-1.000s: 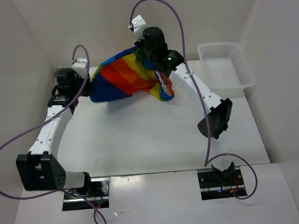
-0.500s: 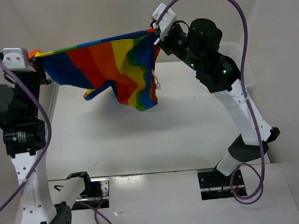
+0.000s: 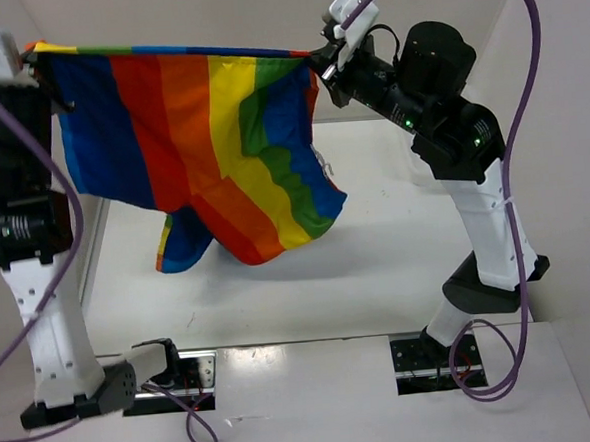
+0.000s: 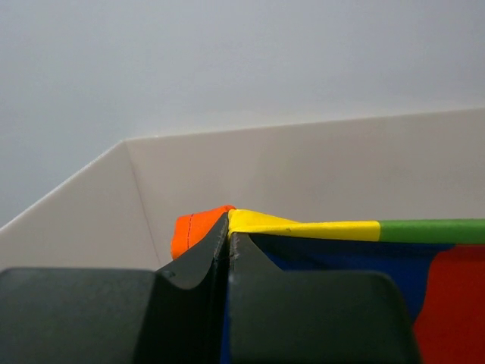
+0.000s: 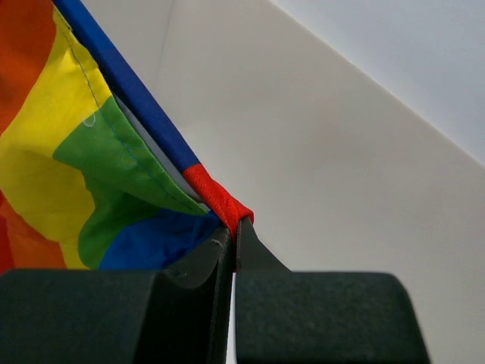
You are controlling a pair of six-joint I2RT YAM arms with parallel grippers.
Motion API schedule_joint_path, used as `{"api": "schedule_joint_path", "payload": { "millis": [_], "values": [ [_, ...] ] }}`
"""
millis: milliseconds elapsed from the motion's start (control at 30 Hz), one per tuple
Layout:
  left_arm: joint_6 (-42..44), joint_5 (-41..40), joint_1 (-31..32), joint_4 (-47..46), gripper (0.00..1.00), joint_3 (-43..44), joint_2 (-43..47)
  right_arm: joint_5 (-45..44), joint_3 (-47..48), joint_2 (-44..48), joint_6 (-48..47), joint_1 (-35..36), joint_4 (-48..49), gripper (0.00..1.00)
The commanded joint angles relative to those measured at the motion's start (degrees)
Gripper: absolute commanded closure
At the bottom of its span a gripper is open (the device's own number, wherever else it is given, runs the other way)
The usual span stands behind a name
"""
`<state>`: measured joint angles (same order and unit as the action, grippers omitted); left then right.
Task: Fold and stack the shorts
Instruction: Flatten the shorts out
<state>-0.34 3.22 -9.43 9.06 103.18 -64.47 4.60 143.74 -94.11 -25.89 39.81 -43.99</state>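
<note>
The rainbow-striped shorts (image 3: 210, 146) hang spread out high above the table, held taut along the top edge between both grippers. My left gripper (image 3: 36, 54) is shut on the shorts' left top corner; in the left wrist view the yellow and orange hem (image 4: 250, 222) sticks out of the closed jaws. My right gripper (image 3: 317, 59) is shut on the right top corner; in the right wrist view the red hem (image 5: 220, 201) is pinched between the fingers. The legs hang down towards the table. The white drawstring (image 3: 318, 161) shows faintly at the right edge.
The white table (image 3: 378, 266) lies below, with white walls at the back and sides. The right arm's body hides the basket at the back right. Purple cables loop over both arms.
Both arms have lifted the shorts higher and pulled them wider apart. The cloth has gone from a sagging bundle to a flat hanging sheet. The left gripper moved up and left.
</note>
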Motion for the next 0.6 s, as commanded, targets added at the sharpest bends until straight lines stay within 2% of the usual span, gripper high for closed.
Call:
{"api": "schedule_joint_path", "payload": {
  "millis": [0,67,133,300,433,500,567],
  "values": [
    [0.3,-5.2,-1.5,-1.4,1.00,9.0,-9.9,-8.8,3.6,-2.6,2.6,-2.5,3.4,1.00],
    [0.3,-5.2,0.7,1.1,1.00,12.3,-17.6,-13.9,1.3,-4.7,2.6,-2.5,5.7,1.00],
    [0.3,-5.2,2.2,1.0,1.00,12.3,-21.1,-16.7,-1.8,-8.5,2.6,-4.1,8.7,1.00],
    [0.3,-5.7,5.0,0.4,1.00,10.1,-32.5,-17.8,-5.6,-20.0,7.3,-11.6,10.6,1.00],
    [0.3,-7.4,5.6,-1.9,1.00,10.8,-39.8,-20.9,1.4,-31.3,10.5,-13.3,10.6,1.00],
    [0.3,-8.7,6.2,-2.5,1.00,12.5,-43.6,-25.3,11.1,-38.8,13.7,-14.6,9.9,1.00],
    [0.3,-9.3,6.7,-2.5,1.00,13.3,-44.2,-26.0,12.2,-41.7,14.9,-14.6,7.4,1.00]
  ]
}}
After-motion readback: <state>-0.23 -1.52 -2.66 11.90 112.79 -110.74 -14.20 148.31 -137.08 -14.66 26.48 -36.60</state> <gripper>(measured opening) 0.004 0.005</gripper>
